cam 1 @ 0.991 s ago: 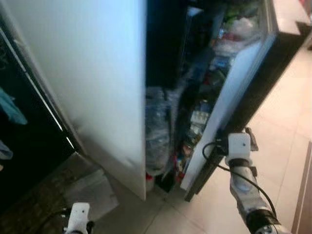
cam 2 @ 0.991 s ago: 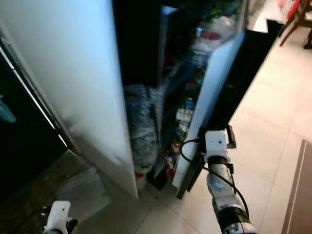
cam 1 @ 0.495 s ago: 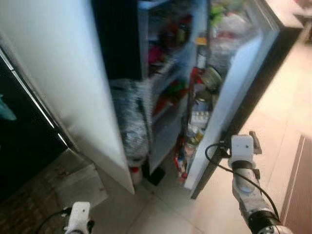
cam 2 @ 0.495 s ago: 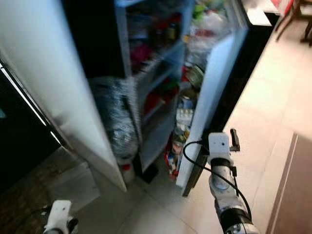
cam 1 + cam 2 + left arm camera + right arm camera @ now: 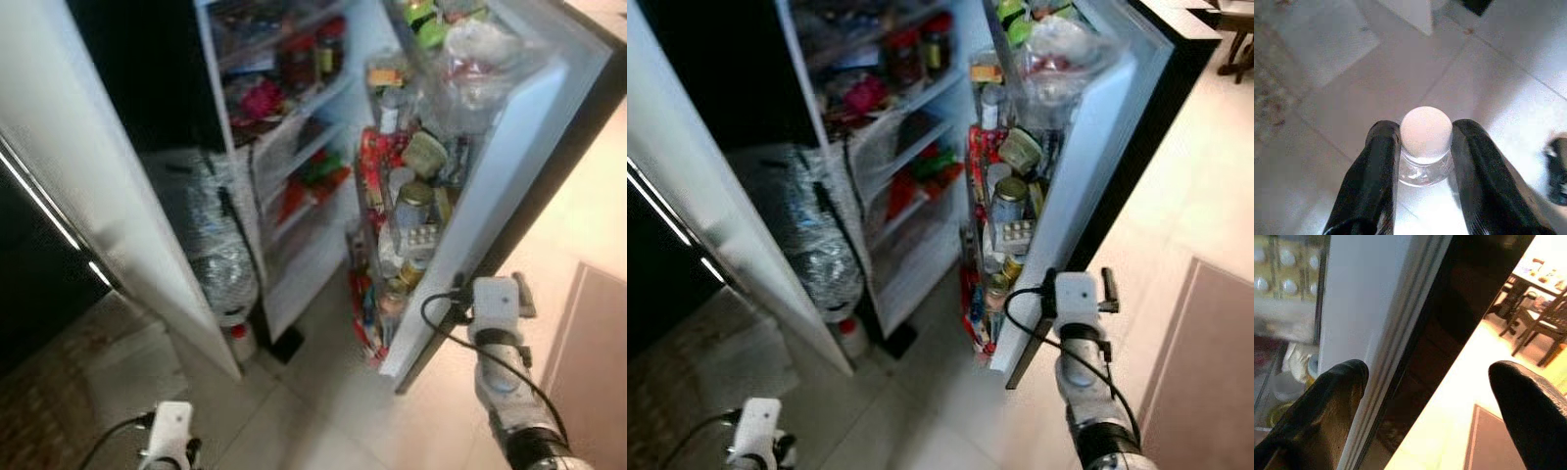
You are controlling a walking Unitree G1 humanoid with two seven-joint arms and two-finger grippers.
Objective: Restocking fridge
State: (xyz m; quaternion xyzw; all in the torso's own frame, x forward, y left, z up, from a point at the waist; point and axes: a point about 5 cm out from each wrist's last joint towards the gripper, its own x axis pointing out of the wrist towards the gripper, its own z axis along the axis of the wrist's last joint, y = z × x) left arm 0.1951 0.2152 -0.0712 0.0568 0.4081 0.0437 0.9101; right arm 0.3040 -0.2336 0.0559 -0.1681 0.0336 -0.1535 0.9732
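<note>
The fridge stands open before me, its inner shelves (image 5: 294, 108) packed with jars and packets. Its right door (image 5: 519, 166) is swung wide, and its racks (image 5: 416, 196) hold jars, bottles and bags. My right gripper (image 5: 1430, 369) is open, one finger on each side of the door's edge (image 5: 1396, 333); it is low on that door (image 5: 490, 289). My left gripper (image 5: 1426, 128) hangs low over the floor, shut on a clear bottle (image 5: 1425, 169) with a white cap, held at the neck.
The white left door (image 5: 88, 176) stands open at my left. Bubble wrap hangs outside the fridge's shelves, at their left, a red-capped bottle (image 5: 240, 338) below it. A brown mat (image 5: 588, 333) lies at right. Dining chairs (image 5: 1537, 323) stand further off.
The right door has swung much wider, baring the inner shelves and door racks. My right gripper stays at the door's edge. The view has shifted too.
</note>
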